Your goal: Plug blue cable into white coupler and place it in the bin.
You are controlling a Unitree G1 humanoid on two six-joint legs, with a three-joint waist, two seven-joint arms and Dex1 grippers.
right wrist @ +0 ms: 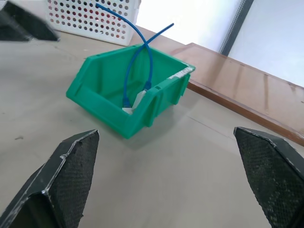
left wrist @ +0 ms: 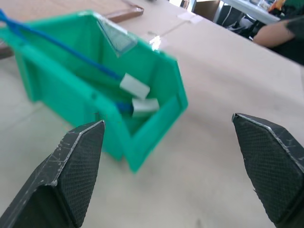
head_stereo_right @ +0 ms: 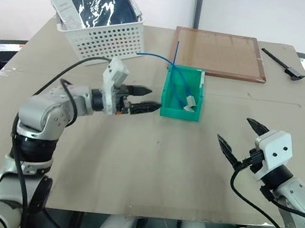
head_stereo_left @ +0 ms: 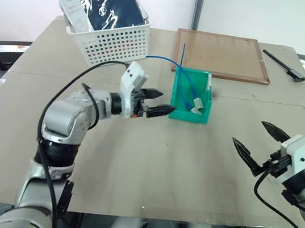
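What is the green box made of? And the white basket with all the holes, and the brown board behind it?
The bin looks like smooth, slightly shiny molded plastic: even bright green with thin stiff walls. The white basket also seems plastic, with neat rows of punched-looking holes. The brown board looks like wood or wood-look panel with a raised frame and a glossy top; which one is hard to tell.

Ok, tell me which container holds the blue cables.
The small green bin beside the left gripper's fingers, not the white perforated basket, which holds a dark packet.
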